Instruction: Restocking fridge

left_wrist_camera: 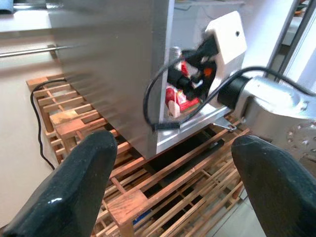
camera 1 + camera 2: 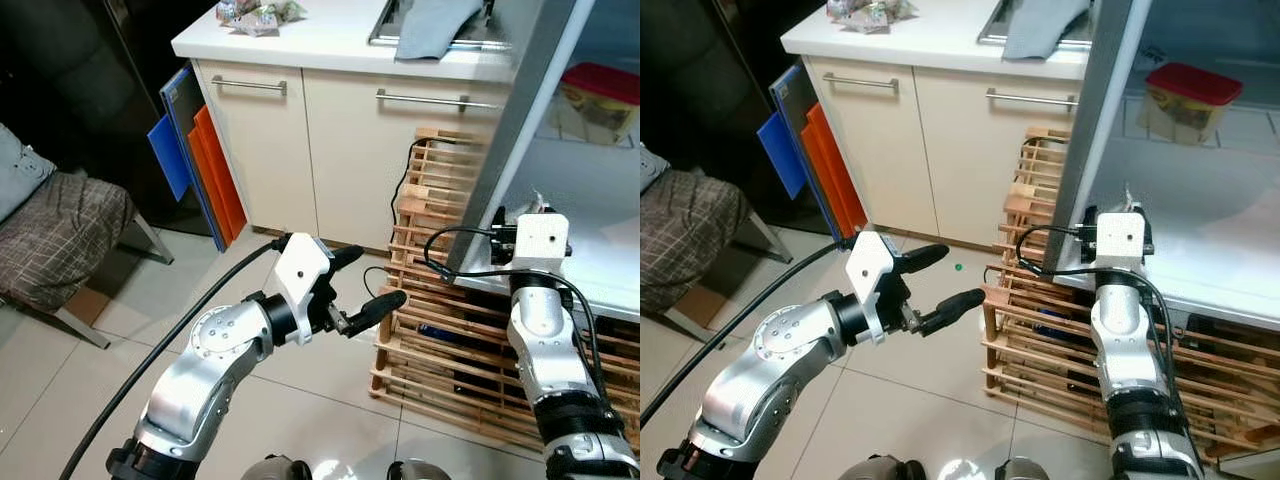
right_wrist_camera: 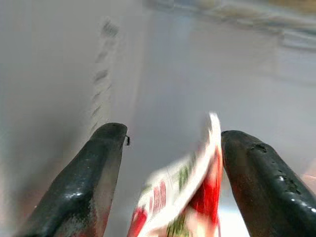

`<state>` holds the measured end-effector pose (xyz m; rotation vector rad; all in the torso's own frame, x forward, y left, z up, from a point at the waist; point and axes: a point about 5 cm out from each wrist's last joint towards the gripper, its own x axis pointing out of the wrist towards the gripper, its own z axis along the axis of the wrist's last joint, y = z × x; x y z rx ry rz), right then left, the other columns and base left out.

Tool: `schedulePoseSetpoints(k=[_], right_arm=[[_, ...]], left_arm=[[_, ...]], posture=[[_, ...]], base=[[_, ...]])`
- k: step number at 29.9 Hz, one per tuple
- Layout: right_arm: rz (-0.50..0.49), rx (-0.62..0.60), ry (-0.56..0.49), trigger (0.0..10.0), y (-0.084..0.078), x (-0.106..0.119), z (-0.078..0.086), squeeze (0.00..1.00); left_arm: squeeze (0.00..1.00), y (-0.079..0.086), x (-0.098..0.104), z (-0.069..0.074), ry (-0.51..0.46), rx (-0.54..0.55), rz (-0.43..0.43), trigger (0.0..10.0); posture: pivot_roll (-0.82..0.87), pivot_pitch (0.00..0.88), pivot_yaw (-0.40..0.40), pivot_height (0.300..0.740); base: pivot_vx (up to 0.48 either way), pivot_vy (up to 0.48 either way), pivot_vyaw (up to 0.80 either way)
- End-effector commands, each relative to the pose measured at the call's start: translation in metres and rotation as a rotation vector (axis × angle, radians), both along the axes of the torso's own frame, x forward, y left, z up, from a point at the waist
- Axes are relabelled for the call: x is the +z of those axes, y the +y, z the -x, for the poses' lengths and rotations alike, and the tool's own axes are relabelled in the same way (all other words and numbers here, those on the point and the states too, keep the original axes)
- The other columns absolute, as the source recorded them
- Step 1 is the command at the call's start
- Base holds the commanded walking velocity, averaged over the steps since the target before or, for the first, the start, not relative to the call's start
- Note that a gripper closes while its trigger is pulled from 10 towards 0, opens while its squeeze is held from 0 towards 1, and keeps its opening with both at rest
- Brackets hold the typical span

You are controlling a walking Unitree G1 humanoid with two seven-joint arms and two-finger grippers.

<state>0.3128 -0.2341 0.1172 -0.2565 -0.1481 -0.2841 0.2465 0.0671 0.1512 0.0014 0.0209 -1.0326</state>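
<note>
Right gripper (image 3: 170, 182) inside white open fridge (image 2: 1200, 190), fingers spread around loose red-and-white crinkled packet (image 3: 180, 197), apparently for shelving. Left gripper (image 2: 370, 285) idle, wide open, empty.

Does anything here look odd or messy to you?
A grey cloth hangs crumpled over the sink's edge, and crumpled wrappers lie on the counter. The fridge sits on a wooden pallet, which is unusual.

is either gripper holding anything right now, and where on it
The right gripper, reaching into the fridge, has a red and white packet between its fingers, though a firm grip cannot be told. The left gripper is open and empty.
</note>
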Motion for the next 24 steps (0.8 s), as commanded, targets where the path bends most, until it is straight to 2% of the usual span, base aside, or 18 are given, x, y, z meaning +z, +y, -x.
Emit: schedulePoseSetpoints(k=[1, 4, 7, 13, 21, 22, 23, 24], right_arm=[[-0.023, -0.009, -0.067, 10.0, 0.0, 0.013, 0.005, 1.0], [-0.02, -0.024, -0.113, 10.0, 0.0, 0.024, 0.012, 1.0], [0.028, -0.056, -0.171, 10.0, -0.005, 0.037, 0.023, 1.0], [0.12, -0.075, -0.255, 10.0, -0.009, 0.058, 0.03, 1.0], [0.228, -0.246, -0.292, 10.0, -0.028, 0.081, 0.05, 1.0], [0.193, -0.31, -0.243, 10.0, -0.038, 0.072, 0.06, 0.55], [0.142, -0.341, -0.181, 10.0, -0.044, 0.061, 0.065, 0.0], [0.107, -0.359, -0.138, 10.0, -0.048, 0.052, 0.069, 0.0]], left_arm=[[0.0, 0.002, 0.002, -0.003, -0.014, 0.008, 0.002, 10.0], [0.0, 0.001, 0.002, -0.004, -0.016, 0.009, 0.004, 10.0], [0.0, 0.001, 0.003, -0.005, -0.021, 0.01, 0.008, 10.0], [0.0, 0.001, 0.003, -0.006, -0.023, 0.008, 0.011, 10.0], [0.0, 0.001, 0.002, -0.008, -0.031, 0.015, 0.017, 10.0], [0.0, 0.001, 0.001, -0.008, -0.03, 0.018, 0.018, 10.0], [0.0, 0.0, 0.0, -0.009, -0.029, 0.022, 0.021, 10.0], [0.0, 0.0, -0.001, -0.009, -0.028, 0.025, 0.023, 10.0]], posture=[[0.0, 0.061, 0.114, 0.74], [-0.01, 0.059, 0.113, 0.74], [-0.01, 0.058, 0.114, 0.74], [-0.02, 0.052, 0.111, 0.74], [-0.03, 0.043, 0.095, 0.74], [-0.04, 0.038, 0.08, 0.74], [-0.05, 0.035, 0.069, 0.74], [-0.06, 0.033, 0.066, 0.74]], base=[[0.0, 0.0, 0.0], [0.0, 0.0, 0.0], [0.0, 0.0, 0.0], [0.0, 0.0, 0.0], [0.0, 0.0, 0.0], [0.0, 0.0, 0.0], [0.0, 0.0, 0.0], [0.0, 0.0, 0.0]])
